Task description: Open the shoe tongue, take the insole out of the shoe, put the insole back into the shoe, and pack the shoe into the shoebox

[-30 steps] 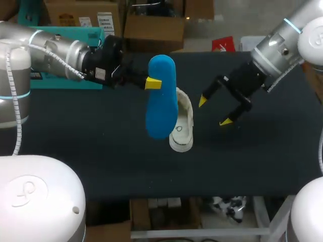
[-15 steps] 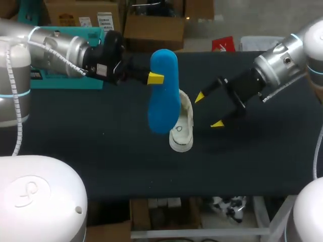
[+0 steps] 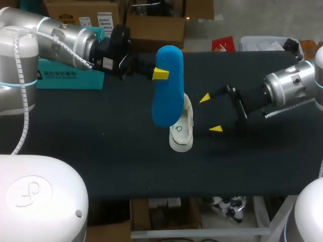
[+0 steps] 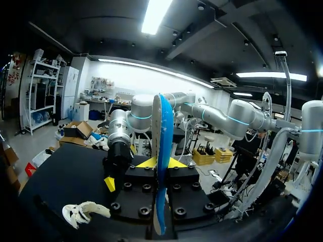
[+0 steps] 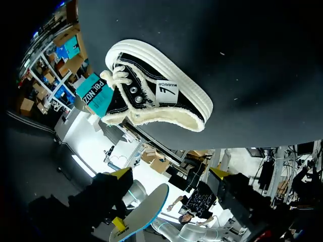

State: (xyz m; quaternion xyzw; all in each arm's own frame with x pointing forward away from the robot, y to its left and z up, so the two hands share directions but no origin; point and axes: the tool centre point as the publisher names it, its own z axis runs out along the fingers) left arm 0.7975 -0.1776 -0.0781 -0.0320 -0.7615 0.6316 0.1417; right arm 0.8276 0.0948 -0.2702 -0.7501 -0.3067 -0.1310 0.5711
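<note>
Left gripper (image 3: pixel 160 73) on blue insole (image 3: pixel 167 96), above shoe (image 3: pixel 182 132); right gripper (image 3: pixel 210 113) beside.

dark matte table (image 3: pixel 101 151), wide and flat, evenly lit, straight front edge

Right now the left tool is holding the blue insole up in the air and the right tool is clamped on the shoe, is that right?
Not quite. The right tool is open and clear of the shoe, beside it, as the head view shows. The left tool does hold the blue insole up in the air.
</note>
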